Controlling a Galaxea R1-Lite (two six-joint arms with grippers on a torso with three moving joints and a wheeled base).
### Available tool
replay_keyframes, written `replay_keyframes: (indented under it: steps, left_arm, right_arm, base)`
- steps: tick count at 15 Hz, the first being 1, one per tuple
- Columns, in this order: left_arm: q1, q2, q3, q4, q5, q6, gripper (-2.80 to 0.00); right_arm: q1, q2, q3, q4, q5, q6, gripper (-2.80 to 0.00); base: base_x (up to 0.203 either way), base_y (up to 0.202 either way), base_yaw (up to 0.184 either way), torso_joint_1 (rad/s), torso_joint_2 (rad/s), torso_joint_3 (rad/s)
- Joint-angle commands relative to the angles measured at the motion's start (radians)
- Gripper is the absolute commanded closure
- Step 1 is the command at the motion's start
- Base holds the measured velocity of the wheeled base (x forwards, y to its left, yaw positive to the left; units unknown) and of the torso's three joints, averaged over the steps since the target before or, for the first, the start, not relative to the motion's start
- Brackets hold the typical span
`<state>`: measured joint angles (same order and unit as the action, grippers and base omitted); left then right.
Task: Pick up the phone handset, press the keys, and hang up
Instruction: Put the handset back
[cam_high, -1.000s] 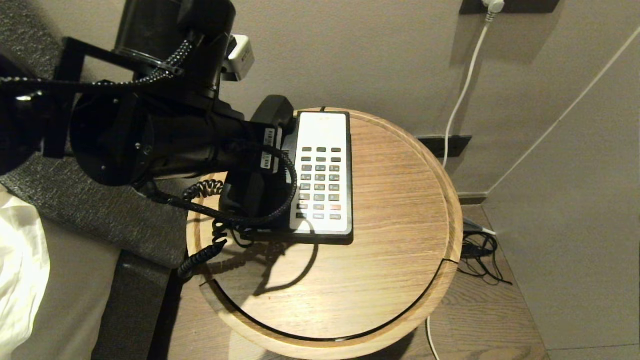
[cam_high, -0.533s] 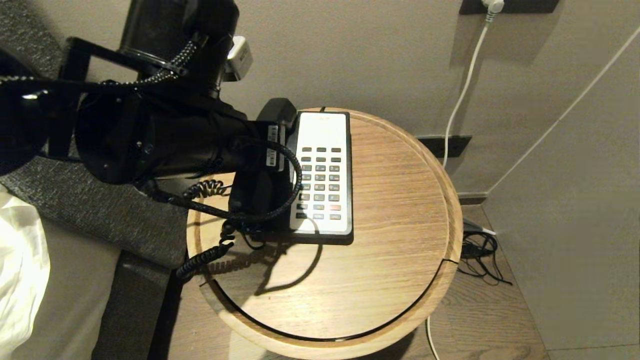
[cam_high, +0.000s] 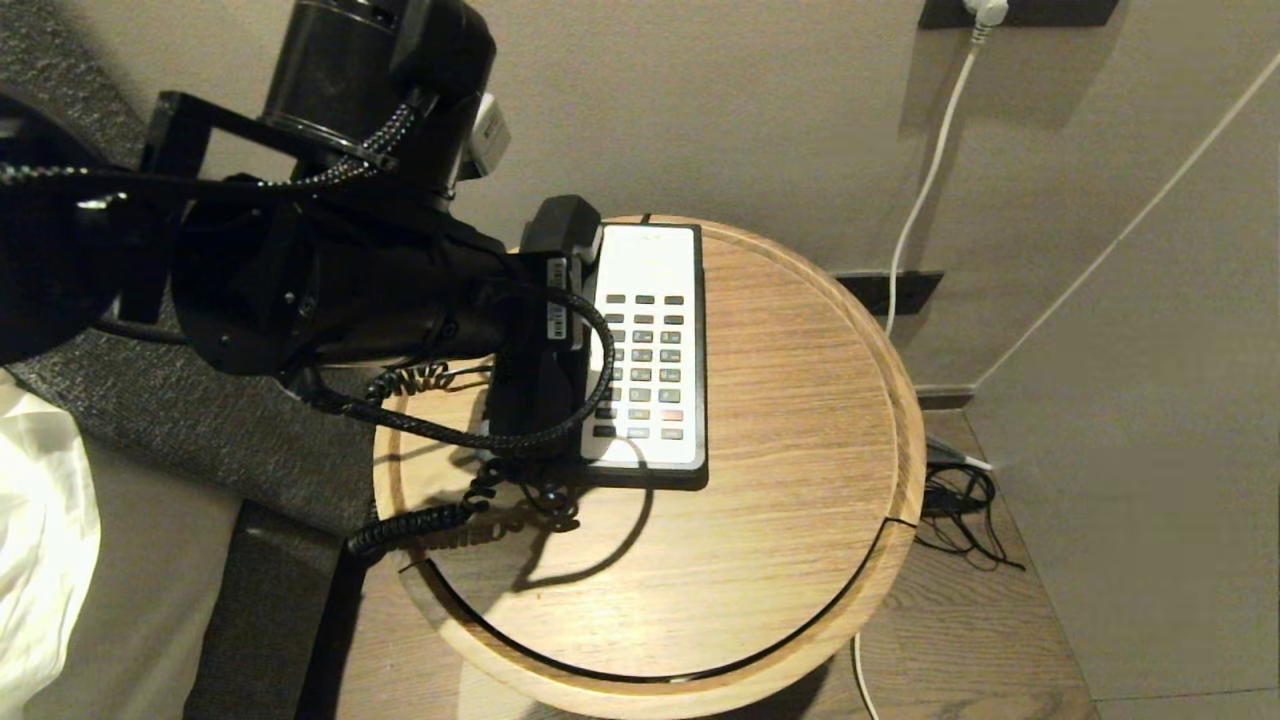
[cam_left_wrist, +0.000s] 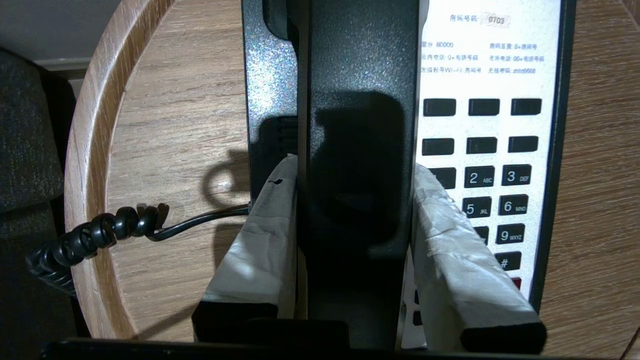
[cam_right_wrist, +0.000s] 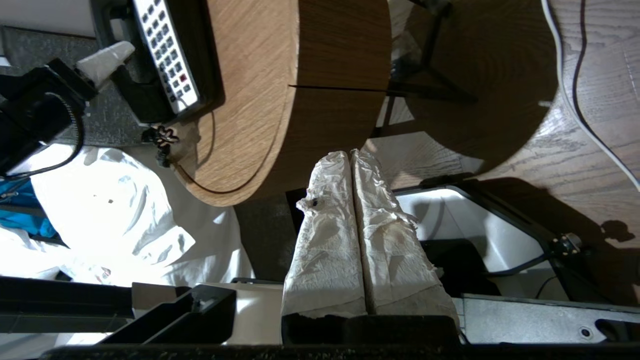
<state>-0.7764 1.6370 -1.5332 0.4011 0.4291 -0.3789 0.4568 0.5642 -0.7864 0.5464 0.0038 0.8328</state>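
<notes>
Change: since a second ago the left arm and the phone handset (cam_high: 545, 330) have shifted toward the keys, so the handset now covers the left edge of the faceplate; the coiled cord (cam_high: 420, 518) has swung along with it.
Tabletop (cam_high: 780, 450): round, wood-grained with a raised rim, carrying the phone base (cam_high: 655, 470); the right wrist view alone shows its thick side wall and the floor beneath.
Left arm: fills the head view left of the phone base and hides the grip from that camera.
Phone base: on the tabletop, white faceplate up.
Phone handset: lengthwise over the left side of the phone base, parallel to its long edge; whether it touches the cradle cannot be told.
Left hand (cam_left_wrist: 355, 220): clamped on the handset, one paper-wrapped finger (cam_left_wrist: 260, 240) on each long side, seen only in the wrist views.
Right hand (cam_right_wrist: 352, 225): below and well apart from the tabletop, its wrapped fingers pressed together, holding nothing; not seen in the head view.
Coiled cord: trails from the near end of the handset off the tabletop's left rim.
Keys (cam_high: 645, 365): dark buttons in rows; digits 2, 3, 5, 6, 9 and # are readable in the left wrist view only.
</notes>
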Motion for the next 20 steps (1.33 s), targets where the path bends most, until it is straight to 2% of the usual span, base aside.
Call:
replay_keyframes:
  steps: [1,8,9,20]
  left_arm:
    - [0.0,0.004,-0.005,0.012,0.003,-0.006,0.0]
    - [0.0,0.023,0.002,0.027,0.014,-0.001,0.0]
    - [0.0,0.023,0.004,0.03,0.016,0.002,-2.8]
    - [-0.013,-0.041,-0.034,-0.007,0.043,0.028,-2.8]
  right_arm:
    - [0.0,-0.001,0.012,-0.002,0.001,0.002,0.0]
    - [0.0,-0.003,0.026,-0.011,0.001,0.002,0.0]
    - [0.0,-0.004,0.027,-0.011,0.001,0.002,0.0]
    - [0.0,-0.018,0.079,-0.013,0.023,-0.017,0.0]
  base:
    - [0.0,0.0,0.0,0.0,0.0,0.0]
    - [0.0,0.0,0.0,0.0,0.0,0.0]
    - [0.0,0.0,0.0,0.0,0.0,0.0]
    - [0.0,0.0,0.0,0.0,0.0,0.0]
